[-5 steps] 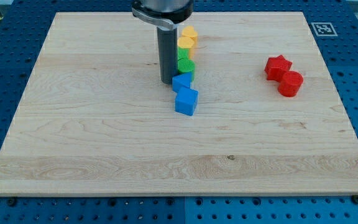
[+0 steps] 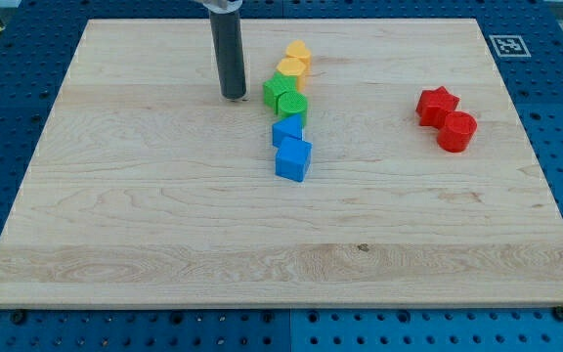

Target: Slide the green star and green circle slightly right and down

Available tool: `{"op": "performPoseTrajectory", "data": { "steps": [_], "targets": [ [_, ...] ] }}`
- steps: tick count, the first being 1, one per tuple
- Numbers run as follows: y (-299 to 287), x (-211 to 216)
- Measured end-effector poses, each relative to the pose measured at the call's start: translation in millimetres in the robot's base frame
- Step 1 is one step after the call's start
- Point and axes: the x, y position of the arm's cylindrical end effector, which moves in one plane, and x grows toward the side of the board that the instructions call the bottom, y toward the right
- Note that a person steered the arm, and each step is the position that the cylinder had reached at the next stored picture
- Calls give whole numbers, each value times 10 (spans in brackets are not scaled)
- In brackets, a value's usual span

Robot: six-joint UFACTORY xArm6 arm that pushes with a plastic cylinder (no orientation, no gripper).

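Two green blocks sit touching in a column near the board's top middle: the green star (image 2: 280,91) above and the green circle (image 2: 292,108) just below and to its right. My tip (image 2: 233,96) rests on the board to the left of the green star, a short gap apart from it. Two yellow blocks (image 2: 294,61) lie above the green ones. A blue block (image 2: 286,130) and a blue cube (image 2: 293,158) lie below them.
A red star (image 2: 437,104) and a red round block (image 2: 456,131) touch each other at the view's right. The wooden board (image 2: 164,215) lies on a blue perforated table. A marker tag (image 2: 509,44) sits at the board's top right corner.
My tip has moved up and to the left, away from the column of blocks. The green star, hidden behind the rod before, now shows fully.
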Motion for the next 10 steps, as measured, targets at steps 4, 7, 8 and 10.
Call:
{"op": "performPoseTrajectory", "data": {
  "steps": [4, 7, 8, 10],
  "targets": [
    [720, 425],
    [822, 425],
    [702, 185],
    [951, 111]
  ]
}}
